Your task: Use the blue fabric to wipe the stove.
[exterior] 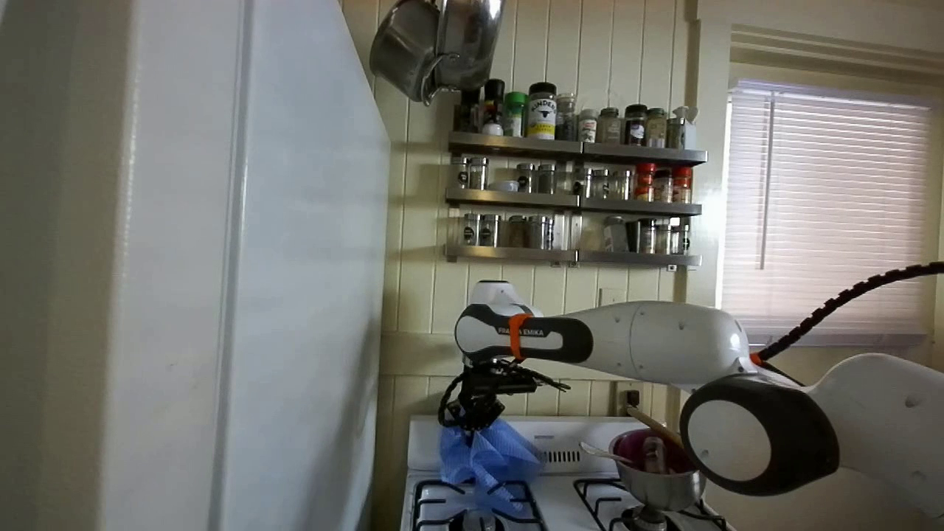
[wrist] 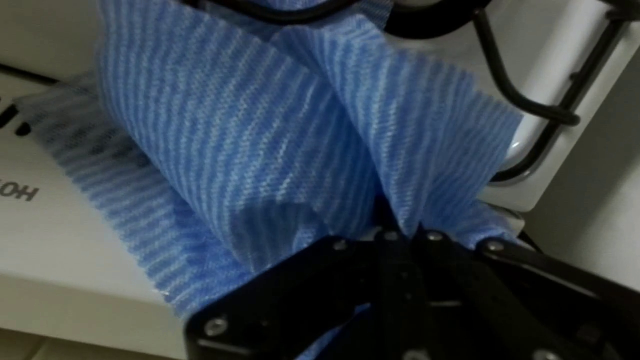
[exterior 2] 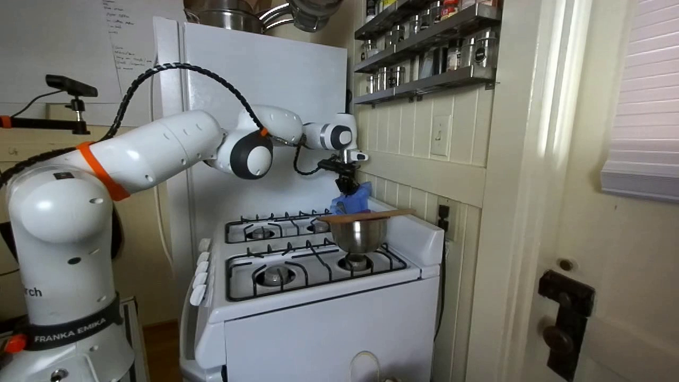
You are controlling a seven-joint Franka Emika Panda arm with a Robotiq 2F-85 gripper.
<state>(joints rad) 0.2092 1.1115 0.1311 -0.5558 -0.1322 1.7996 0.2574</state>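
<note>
Gripper (wrist: 409,237): we see its jaws drawn tight together, pointing down, with a gathered fold of the blue fabric (wrist: 250,130) pinched at the tips.
Fabric: it hangs crumpled and striped from that pinch; we see one flap fan out across the white back panel (wrist: 75,245) in the wrist view, and other folds spread toward the burner grate (wrist: 552,114).
Grate: black, beneath the fabric; in an exterior view the lowest corner overlaps its bars, though we cannot tell whether it rests on them.
Back panel: directly behind the fabric; we find its vent slots (exterior: 562,456) just beside the folds.
Stove (exterior 2: 329,329): white, with the fabric over its rear part on the side by the fridge (exterior 2: 265,63).
Metal pot (exterior 2: 360,237): it stands at the rear of the neighbouring grate, apart from the gripper; we see a wooden utensil (exterior 2: 366,216) across its rim and a spoon (exterior: 605,451) sticking out.
Fridge: tall and white, beside the stove.
Spice shelves (exterior: 516,198): three rows of jars, which we see on the wall above.
Window blind (exterior: 826,221): lowered, well apart from the fabric.
</note>
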